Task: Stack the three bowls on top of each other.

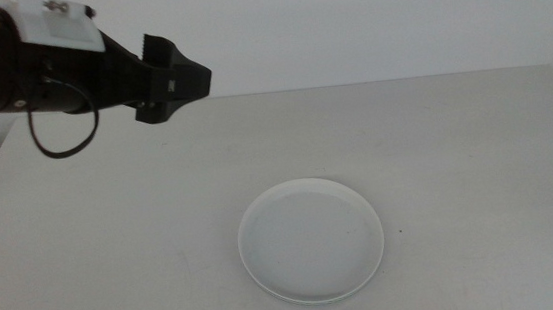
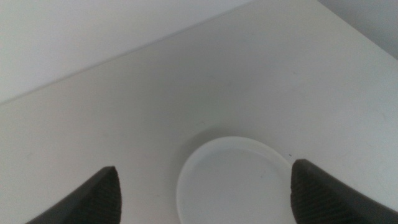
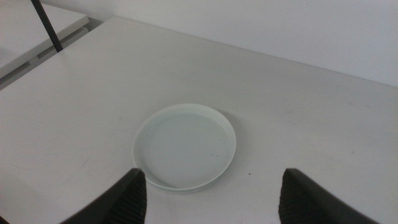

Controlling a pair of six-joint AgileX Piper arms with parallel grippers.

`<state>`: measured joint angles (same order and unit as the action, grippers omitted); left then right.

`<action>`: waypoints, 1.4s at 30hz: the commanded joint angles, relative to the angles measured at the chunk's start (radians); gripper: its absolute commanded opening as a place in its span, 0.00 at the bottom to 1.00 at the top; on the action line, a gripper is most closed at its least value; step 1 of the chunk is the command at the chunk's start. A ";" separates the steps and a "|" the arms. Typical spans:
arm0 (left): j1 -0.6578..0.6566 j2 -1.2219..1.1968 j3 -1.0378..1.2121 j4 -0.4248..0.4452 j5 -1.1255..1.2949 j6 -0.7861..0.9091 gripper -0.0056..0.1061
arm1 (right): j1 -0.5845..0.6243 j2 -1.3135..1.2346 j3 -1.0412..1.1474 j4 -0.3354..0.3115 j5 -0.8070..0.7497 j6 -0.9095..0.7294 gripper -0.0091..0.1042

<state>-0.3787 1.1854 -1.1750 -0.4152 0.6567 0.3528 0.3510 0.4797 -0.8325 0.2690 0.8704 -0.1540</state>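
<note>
White bowl stack (image 1: pixel 311 240) sits on the table (image 1: pixel 478 157), a bit toward your near edge and right of centre in the middle view. You can see a second rim peeking out under the top dish along its near edge, so at least two dishes are nested; a third can't be made out. In the right wrist view the top dish (image 3: pixel 185 145) reads pale mint, with a whiter rim below it. Left gripper (image 1: pixel 172 79) hangs high over the far-left part of the table, well apart from the stack, jaws spread wide and holding nothing; the left wrist view shows the stack (image 2: pixel 233 180) between its jaw tips, far below. Right gripper (image 3: pixel 211 196) is out of the middle view; its wrist view shows its jaws wide apart, empty, short of the stack.
</note>
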 commanded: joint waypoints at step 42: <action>0.308 -0.446 0.334 0.160 -0.237 -0.126 0.99 | -0.138 0.173 0.005 -0.346 -0.435 0.320 0.56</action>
<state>-0.0719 0.7793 -0.8726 -0.2204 0.5575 0.2092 0.2205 0.6953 -0.8435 -0.0495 0.5458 0.1715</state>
